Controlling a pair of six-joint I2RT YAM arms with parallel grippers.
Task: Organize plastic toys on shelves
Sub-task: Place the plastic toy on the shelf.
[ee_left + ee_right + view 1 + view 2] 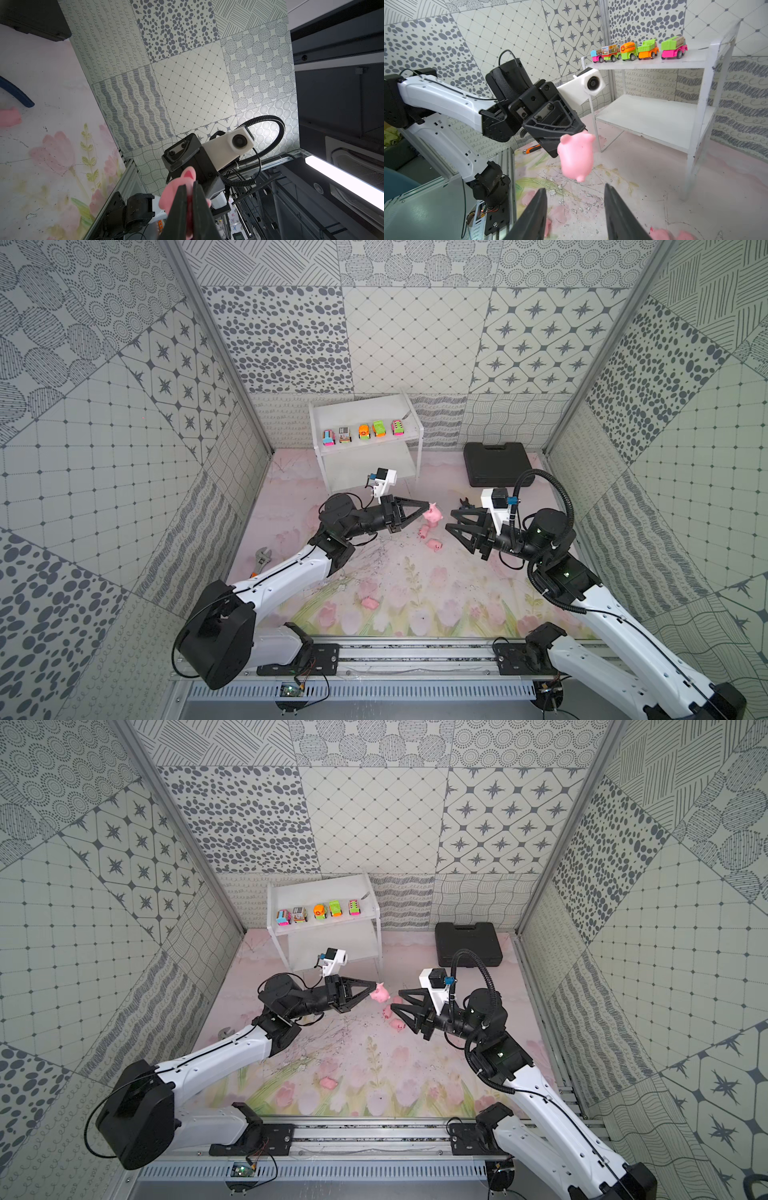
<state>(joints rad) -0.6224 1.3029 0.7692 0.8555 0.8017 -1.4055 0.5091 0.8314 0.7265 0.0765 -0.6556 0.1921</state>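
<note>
Right claw (574, 188) parted, empty; left claw (581, 131) pinching pig (576, 155), perhaps by ear; left wrist hides most

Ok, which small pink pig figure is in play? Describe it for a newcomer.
Start at the white two-tier rack at the back. Just in front, the left gripper is shut on one small pink plastic pig. It alone hangs above the floral mat; the other pigs lie on it.
</note>
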